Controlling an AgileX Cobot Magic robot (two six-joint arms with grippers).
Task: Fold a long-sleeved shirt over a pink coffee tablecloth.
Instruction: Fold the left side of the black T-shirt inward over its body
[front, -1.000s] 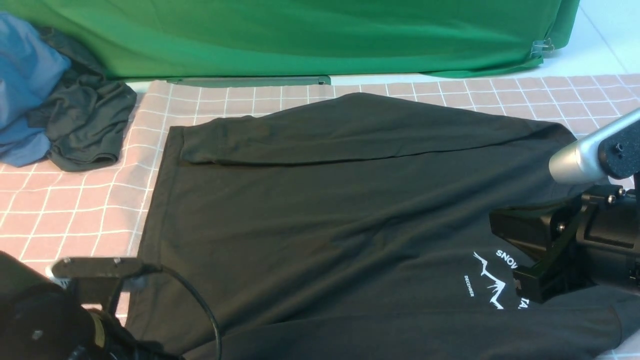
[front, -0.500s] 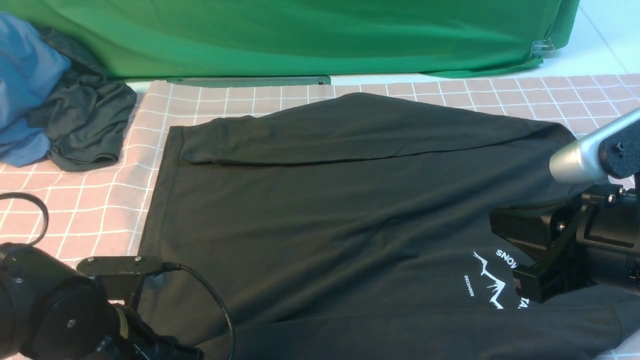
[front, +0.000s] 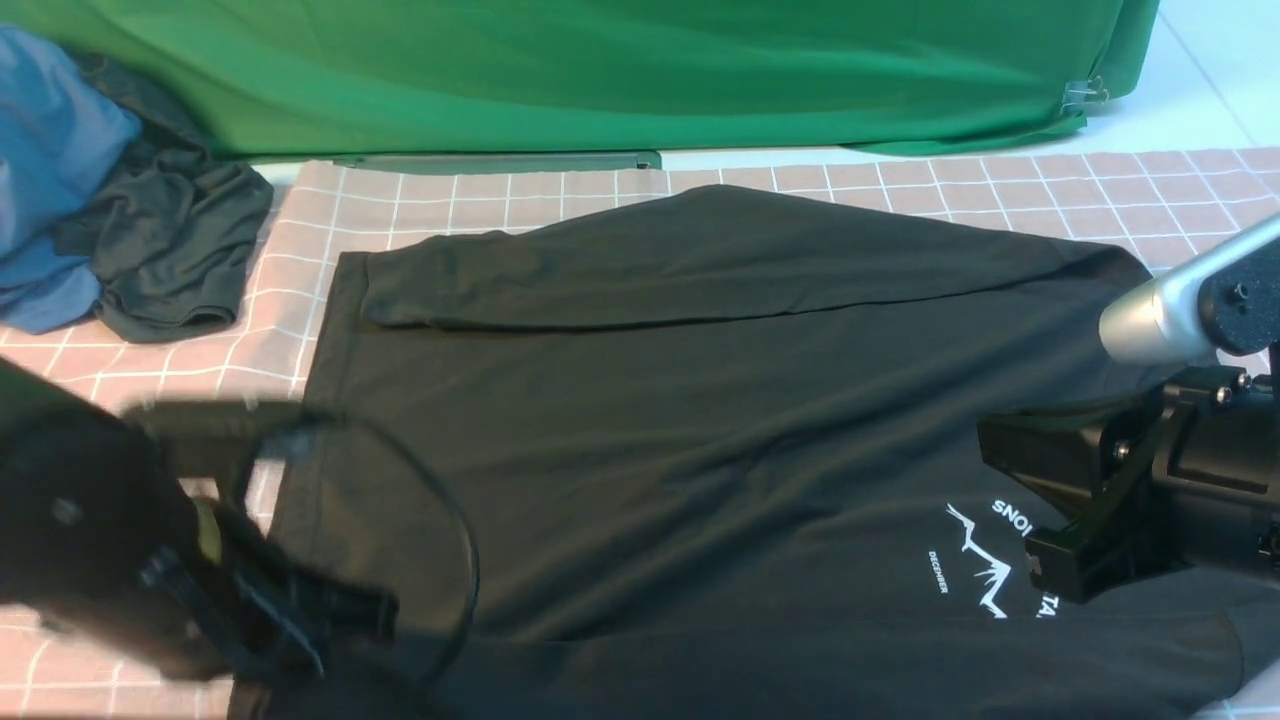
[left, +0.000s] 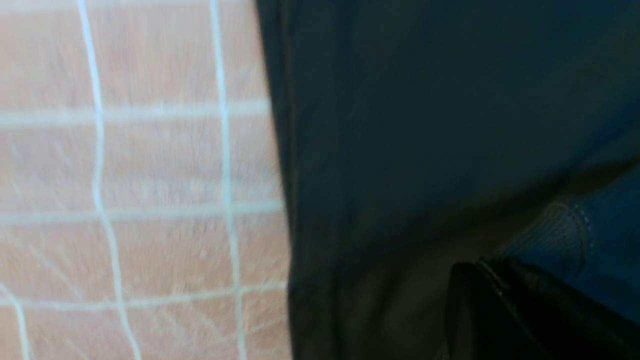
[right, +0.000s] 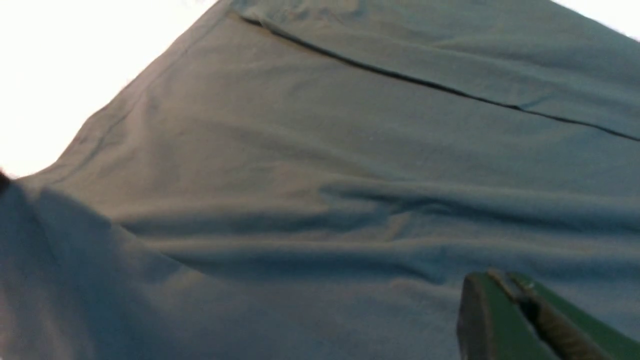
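the left gripper (left: 482, 272), spread a second ago, now looks pinched on the shirt (front: 650, 420) at lower left, ready to fold; the right gripper (right: 502, 280) stays pressed together.

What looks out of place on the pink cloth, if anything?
A blue garment and a dark grey-green garment lie crumpled at the far left, overlapping the edge of the pink tablecloth, near the flat black shirt.

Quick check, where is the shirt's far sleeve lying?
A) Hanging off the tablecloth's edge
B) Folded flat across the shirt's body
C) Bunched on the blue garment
B: the far sleeve lies flat across the long-sleeved shirt, within its outline.
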